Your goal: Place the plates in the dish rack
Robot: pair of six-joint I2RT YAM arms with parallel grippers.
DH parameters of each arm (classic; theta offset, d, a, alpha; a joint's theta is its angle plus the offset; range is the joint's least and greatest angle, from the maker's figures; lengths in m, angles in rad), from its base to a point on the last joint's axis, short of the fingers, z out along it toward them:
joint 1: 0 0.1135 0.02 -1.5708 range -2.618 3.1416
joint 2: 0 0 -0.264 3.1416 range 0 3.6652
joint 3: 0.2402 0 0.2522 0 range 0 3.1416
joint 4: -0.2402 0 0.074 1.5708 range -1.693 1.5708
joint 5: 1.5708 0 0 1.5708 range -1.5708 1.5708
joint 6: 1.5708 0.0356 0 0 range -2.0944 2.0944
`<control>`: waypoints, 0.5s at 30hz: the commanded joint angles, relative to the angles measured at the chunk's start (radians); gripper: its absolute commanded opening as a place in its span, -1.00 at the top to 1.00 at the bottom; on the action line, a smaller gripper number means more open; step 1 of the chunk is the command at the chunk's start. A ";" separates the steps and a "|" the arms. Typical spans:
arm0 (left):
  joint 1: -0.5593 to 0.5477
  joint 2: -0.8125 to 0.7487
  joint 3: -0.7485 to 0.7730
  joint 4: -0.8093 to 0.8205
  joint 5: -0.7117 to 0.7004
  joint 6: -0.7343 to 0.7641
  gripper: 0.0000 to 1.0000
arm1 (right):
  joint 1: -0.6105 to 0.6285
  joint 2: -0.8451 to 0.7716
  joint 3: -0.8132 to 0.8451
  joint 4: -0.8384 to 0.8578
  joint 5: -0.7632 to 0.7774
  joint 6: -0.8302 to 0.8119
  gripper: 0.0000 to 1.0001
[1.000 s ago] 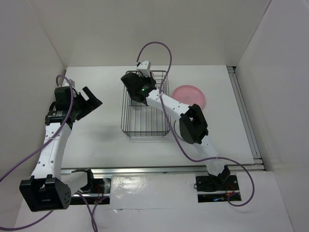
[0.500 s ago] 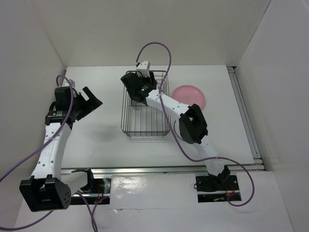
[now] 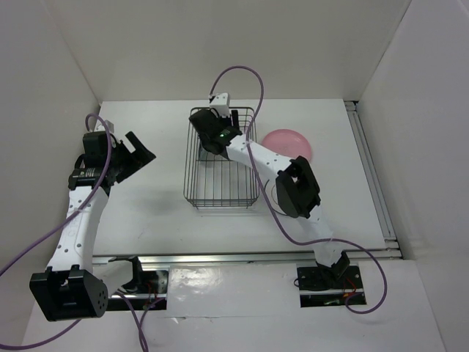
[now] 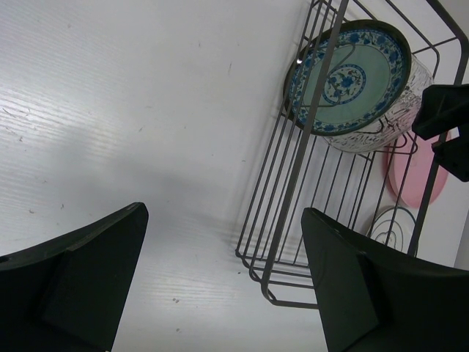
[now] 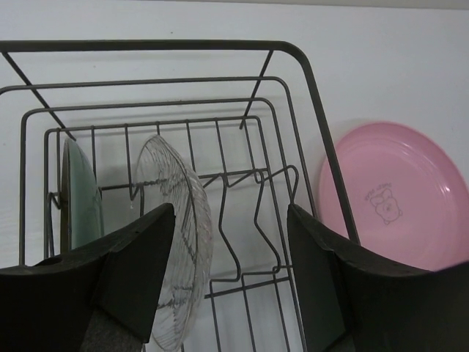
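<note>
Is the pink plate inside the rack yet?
No, the pink plate lies flat on the table, outside the dish rack's wire wall.

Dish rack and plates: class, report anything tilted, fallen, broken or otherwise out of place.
Nothing stands out. The teal plate and the glass plate stand on edge inside the dish rack, unbroken. The pink plate lies flat on the table beside the rack, simply not yet loaded.
</note>
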 commanded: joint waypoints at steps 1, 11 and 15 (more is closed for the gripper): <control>0.006 0.000 0.021 0.015 0.017 0.008 -1.00 | -0.006 -0.153 -0.043 0.097 -0.044 0.014 -0.40; 0.006 0.000 0.021 0.015 0.017 0.008 -1.00 | -0.051 -0.495 -0.253 0.163 -0.133 -0.018 -0.63; 0.006 -0.009 0.021 0.015 0.008 0.008 -1.00 | -0.284 -0.715 -0.520 0.146 -0.384 0.072 -0.69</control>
